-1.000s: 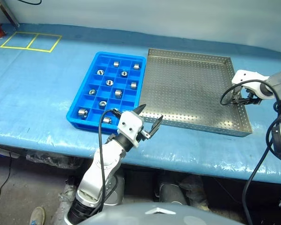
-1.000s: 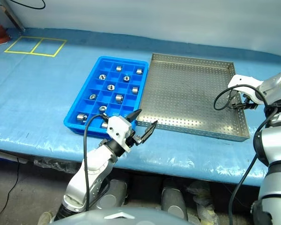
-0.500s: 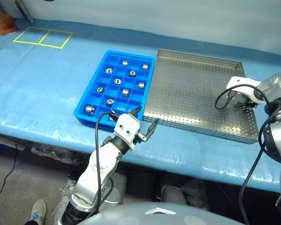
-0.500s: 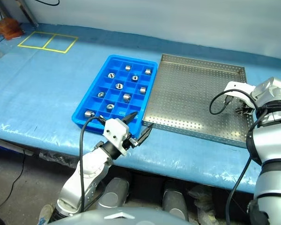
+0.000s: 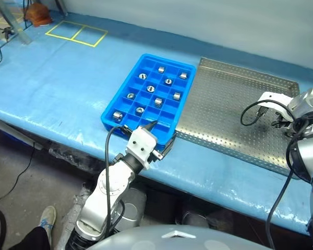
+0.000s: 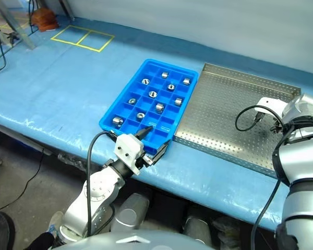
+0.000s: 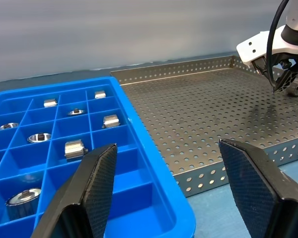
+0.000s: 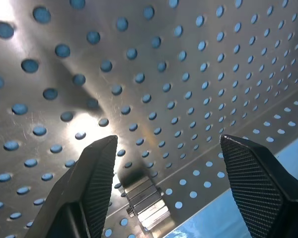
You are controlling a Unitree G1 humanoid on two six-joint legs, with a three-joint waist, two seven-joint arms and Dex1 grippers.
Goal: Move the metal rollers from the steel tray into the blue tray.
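Your right gripper (image 8: 161, 168) hangs with its fingers spread over the steel tray (image 5: 235, 112), near the tray's right edge, and one of the metal rollers (image 8: 146, 203) lies on the perforated base between the fingertips, against the tray's rim, not yet gripped. Your left gripper (image 7: 164, 188) is also spread and empty, level at the front edge of the table (image 5: 52, 83), just before the near right corner of the blue tray (image 5: 126, 88). That blue tray sits touching the steel tray's left side and already holds rollers in several compartments.

Bright, even light; glare on the steel tray (image 8: 154, 89); sharp focus.
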